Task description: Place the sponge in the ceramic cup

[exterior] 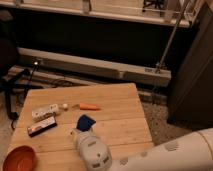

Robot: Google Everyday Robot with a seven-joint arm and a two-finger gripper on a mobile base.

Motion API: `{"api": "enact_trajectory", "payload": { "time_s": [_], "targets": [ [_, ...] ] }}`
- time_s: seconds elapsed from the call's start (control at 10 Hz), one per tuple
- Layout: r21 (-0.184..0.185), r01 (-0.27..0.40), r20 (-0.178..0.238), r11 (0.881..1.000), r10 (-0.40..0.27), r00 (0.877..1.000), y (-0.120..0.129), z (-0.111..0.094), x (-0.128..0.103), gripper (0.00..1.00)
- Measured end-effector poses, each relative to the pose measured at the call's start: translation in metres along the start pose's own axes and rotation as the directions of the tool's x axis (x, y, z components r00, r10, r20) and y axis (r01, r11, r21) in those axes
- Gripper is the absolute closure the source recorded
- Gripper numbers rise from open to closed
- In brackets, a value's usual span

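Note:
The sponge (86, 122), a small dark blue pad, is held in my gripper above the wooden table (125, 125). My gripper (79, 134) is closed on the sponge, at the end of the bulky white wrist (94, 152) that reaches in from the lower right. The wrist hides the gripper's tip and the sponge's near edge. The ceramic cup (20, 159), orange-red with a wide mouth, stands at the table's front left corner, well left of the gripper.
An orange carrot (90, 106) lies just behind the sponge, with the white cap of a bottle to its left. The white bottle and a dark bar-shaped box (41, 126) lie on the left side. Beyond the table runs a dark wall with a metal rail.

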State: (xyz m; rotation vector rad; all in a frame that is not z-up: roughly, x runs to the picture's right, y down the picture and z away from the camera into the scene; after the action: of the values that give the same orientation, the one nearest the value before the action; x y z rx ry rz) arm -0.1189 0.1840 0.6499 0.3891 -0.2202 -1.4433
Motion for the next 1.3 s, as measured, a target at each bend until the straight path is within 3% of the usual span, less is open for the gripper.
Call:
{"api": "enact_trajectory", "payload": {
  "time_s": [0.6, 1.3],
  "targets": [
    [-0.078, 0.051, 0.043, 0.996, -0.048, 0.998, 0.001, 0.007, -0.012, 1.0],
    [-0.138, 0.086, 0.075, 0.987, -0.076, 0.994, 0.001, 0.01, -0.016, 1.0]
  ]
}}
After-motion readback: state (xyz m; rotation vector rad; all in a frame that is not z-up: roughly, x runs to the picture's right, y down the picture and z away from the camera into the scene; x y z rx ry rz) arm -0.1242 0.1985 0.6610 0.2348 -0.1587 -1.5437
